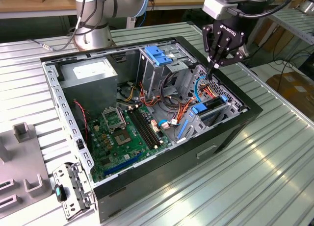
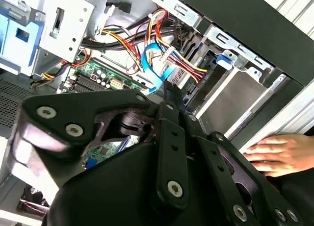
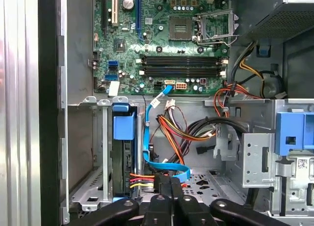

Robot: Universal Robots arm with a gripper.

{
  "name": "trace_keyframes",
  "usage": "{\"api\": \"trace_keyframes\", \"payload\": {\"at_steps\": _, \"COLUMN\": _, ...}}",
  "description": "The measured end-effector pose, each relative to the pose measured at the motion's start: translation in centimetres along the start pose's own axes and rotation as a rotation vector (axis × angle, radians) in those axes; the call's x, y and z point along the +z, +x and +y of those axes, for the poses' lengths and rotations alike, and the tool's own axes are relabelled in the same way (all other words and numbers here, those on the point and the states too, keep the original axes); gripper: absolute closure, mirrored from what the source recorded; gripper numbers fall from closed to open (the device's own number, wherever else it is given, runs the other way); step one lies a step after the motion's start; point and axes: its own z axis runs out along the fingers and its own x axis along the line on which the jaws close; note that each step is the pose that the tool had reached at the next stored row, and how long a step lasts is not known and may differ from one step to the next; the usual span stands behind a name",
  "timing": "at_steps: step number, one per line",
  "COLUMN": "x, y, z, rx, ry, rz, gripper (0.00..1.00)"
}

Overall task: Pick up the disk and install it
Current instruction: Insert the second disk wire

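The disk (image 1: 212,106) sits edge-on in the lower drive bay at the exterior view's right of the open computer case (image 1: 78,138), its blue rail tab (image 3: 122,121) facing up. In the first wrist view the disk (image 3: 128,157) is a dark slab between the bay's metal walls, with red and yellow power wires (image 3: 140,179) reaching its end. My gripper (image 1: 212,69) hangs just above the bay beside a blue data cable (image 3: 162,162), fingers pressed together with nothing seen between them. The same shut gripper (image 3: 170,183) (image 2: 169,88) appears in both wrist views.
Bundled coloured cables (image 3: 191,133) lie beside the bay. A motherboard (image 1: 122,133), a grey power supply (image 1: 91,74) and an upper cage with a blue bracket (image 1: 159,54) fill the case. A person's hand (image 2: 279,155) rests on the metal table beside the case. A loose bracket (image 1: 71,189) lies outside.
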Motion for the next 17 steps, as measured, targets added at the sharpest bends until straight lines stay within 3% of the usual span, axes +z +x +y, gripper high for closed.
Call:
{"api": "trace_keyframes", "payload": {"at_steps": 1, "x": 0.44, "y": -0.37, "z": 0.01, "rx": -0.005, "ry": -0.0014, "rz": 0.0299, "gripper": 0.75}}
{"api": "trace_keyframes", "payload": {"at_steps": 2, "x": 0.87, "y": -1.36, "z": -0.03, "rx": -0.006, "ry": -0.0016, "rz": 0.0473, "gripper": 0.75}}
{"api": "trace_keyframes", "payload": {"at_steps": 3, "x": 1.61, "y": -1.65, "z": -0.03, "rx": -0.007, "ry": -0.0018, "rz": 0.0955, "gripper": 0.89}}
{"api": "trace_keyframes", "payload": {"at_steps": 5, "x": 2.19, "y": -1.84, "z": -0.05, "rx": -0.008, "ry": -0.0021, "rz": 0.1392, "gripper": 0.82}}
{"api": "trace_keyframes", "payload": {"at_steps": 6, "x": 2.45, "y": -1.95, "z": -0.06, "rx": -0.009, "ry": -0.0022, "rz": 0.1559, "gripper": 0.82}}
{"api": "trace_keyframes", "payload": {"at_steps": 7, "x": 2.76, "y": -2.06, "z": -0.07, "rx": -0.009, "ry": -0.0023, "rz": 0.1686, "gripper": 0.69}}
{"api": "trace_keyframes", "payload": {"at_steps": 8, "x": 3.01, "y": -2.12, "z": -0.1, "rx": -0.01, "ry": -0.0024, "rz": 0.1775, "gripper": 0.77}}
{"api": "trace_keyframes", "payload": {"at_steps": 9, "x": 3.07, "y": -2.14, "z": -0.11, "rx": -0.01, "ry": -0.0024, "rz": 0.1796, "gripper": 0.83}}
{"api": "trace_keyframes", "payload": {"at_steps": 11, "x": 3.13, "y": -2.1, "z": -0.11, "rx": -0.01, "ry": -0.0023, "rz": 0.1795, "gripper": 0.84}}
{"api": "trace_keyframes", "payload": {"at_steps": 12, "x": 3.13, "y": -1.97, "z": -0.11, "rx": -0.009, "ry": -0.0023, "rz": 0.173, "gripper": 0.84}}
{"api": "trace_keyframes", "payload": {"at_steps": 14, "x": 3.16, "y": -1.38, "z": -0.1, "rx": -0.008, "ry": -0.002, "rz": 0.1291, "gripper": 0.84}}
{"api": "trace_keyframes", "payload": {"at_steps": 15, "x": 3.18, "y": -1.13, "z": -0.1, "rx": -0.008, "ry": -0.002, "rz": 0.1238, "gripper": 0.84}}
{"api": "trace_keyframes", "payload": {"at_steps": 17, "x": 3.32, "y": -0.7, "z": -0.1, "rx": -0.008, "ry": -0.002, "rz": 0.1234, "gripper": 0.84}}
